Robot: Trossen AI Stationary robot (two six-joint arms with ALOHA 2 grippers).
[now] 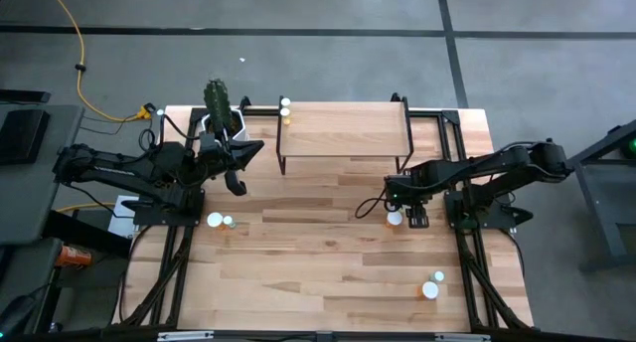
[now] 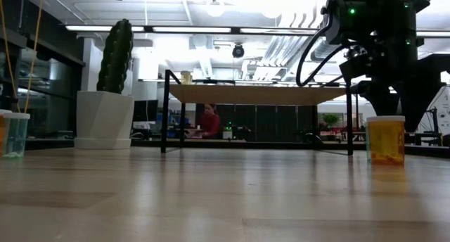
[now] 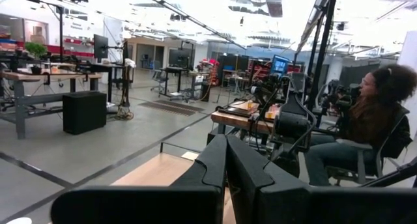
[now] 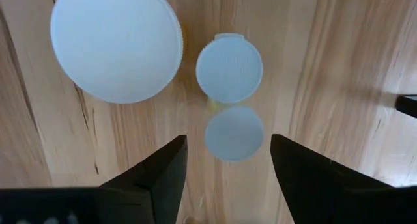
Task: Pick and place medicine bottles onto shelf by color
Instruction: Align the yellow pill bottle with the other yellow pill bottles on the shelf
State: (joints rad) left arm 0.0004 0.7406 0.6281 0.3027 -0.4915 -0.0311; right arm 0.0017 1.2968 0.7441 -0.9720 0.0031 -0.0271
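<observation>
Three white-capped medicine bottles stand close together on the tabletop under my right gripper [image 4: 228,168]: a wide one [image 4: 116,42], a small one [image 4: 229,66] and another small one [image 4: 234,133]. My right gripper [image 1: 397,211] points down, open, with a finger on either side of the nearest small cap and a gap on both sides. The low view shows an orange bottle [image 2: 385,140] beneath that arm. The shelf [image 1: 343,133] stands at the far middle with two bottles [image 1: 285,108] on its left end. My left gripper [image 1: 237,181] waits shut, raised, near the cactus.
A potted cactus [image 1: 219,108] stands at the far left beside the shelf. Two bottles [image 1: 221,221] stand at the left of the table, two more [image 1: 433,284] near the front right. A person sits beyond the table [image 3: 371,120].
</observation>
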